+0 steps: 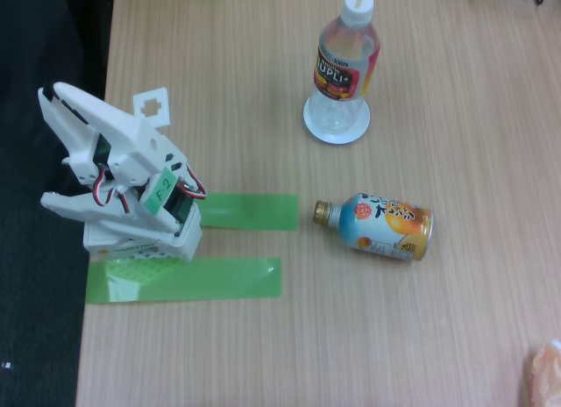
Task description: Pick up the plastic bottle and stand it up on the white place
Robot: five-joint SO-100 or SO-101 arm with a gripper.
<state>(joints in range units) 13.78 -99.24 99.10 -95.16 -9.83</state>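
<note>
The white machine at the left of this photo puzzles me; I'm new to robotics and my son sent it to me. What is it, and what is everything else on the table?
It is a small robot arm, folded up at the table's left edge, with wires and a green sticker on it. One still camera looks down on the wooden table from above. I cannot make out its gripper clearly in this folded pose, and nothing seems to be held. A clear plastic bottle with a white cap stands upright on a small white disc. Below it an orange-and-blue can-bottle with a gold cap lies on its side. Green tape strips mark the table beside the arm's base.
</note>
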